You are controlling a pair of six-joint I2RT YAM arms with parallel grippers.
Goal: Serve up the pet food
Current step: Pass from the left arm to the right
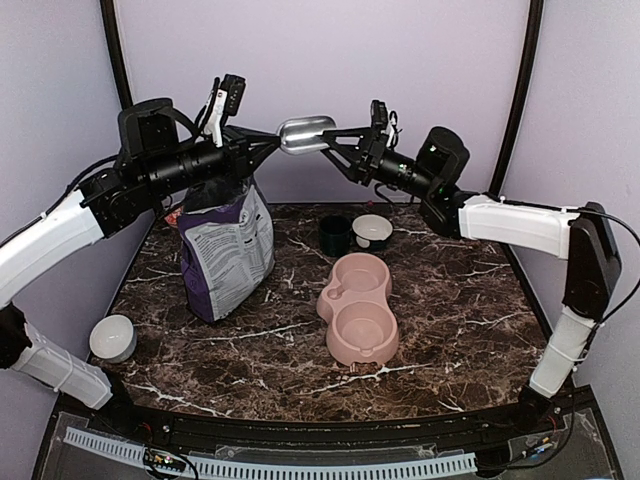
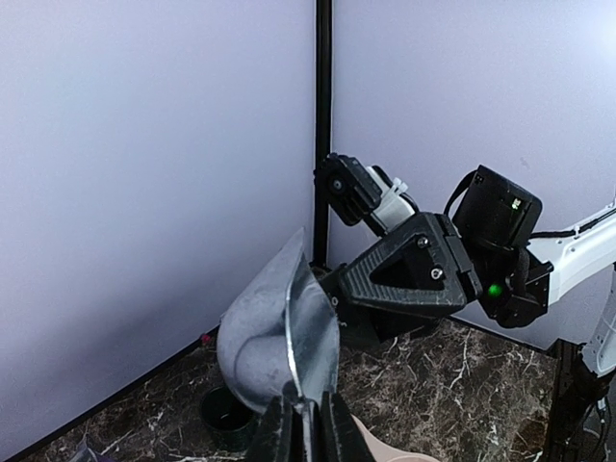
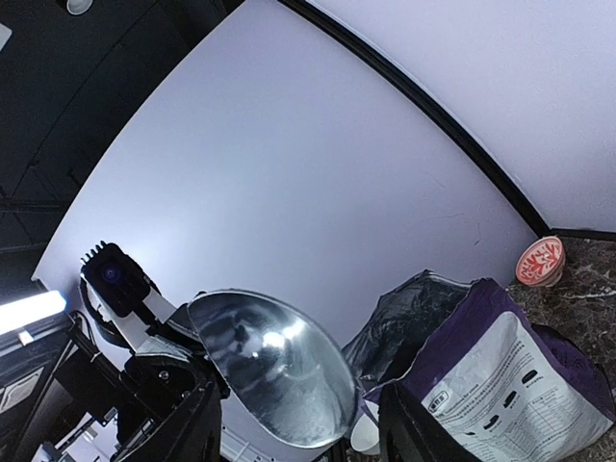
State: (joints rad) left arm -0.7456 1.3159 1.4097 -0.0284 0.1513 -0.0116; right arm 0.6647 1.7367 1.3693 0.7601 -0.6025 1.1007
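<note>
Handover risk: L gripper [image 2: 306, 423] pinches metal scoop [image 1: 305, 133] by its handle, R gripper [image 1: 332, 140] wide astride the bowl end; mistimed release drops it beside pet-food bag [image 1: 228, 250]. Kibble unseen, prob. inside bag

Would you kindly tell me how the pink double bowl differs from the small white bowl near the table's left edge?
The pink double bowl has two joined basins; the white bowl has one. The pink one is larger and sits mid-table, the white one by the left edge. Both stand upright and look empty.
</note>
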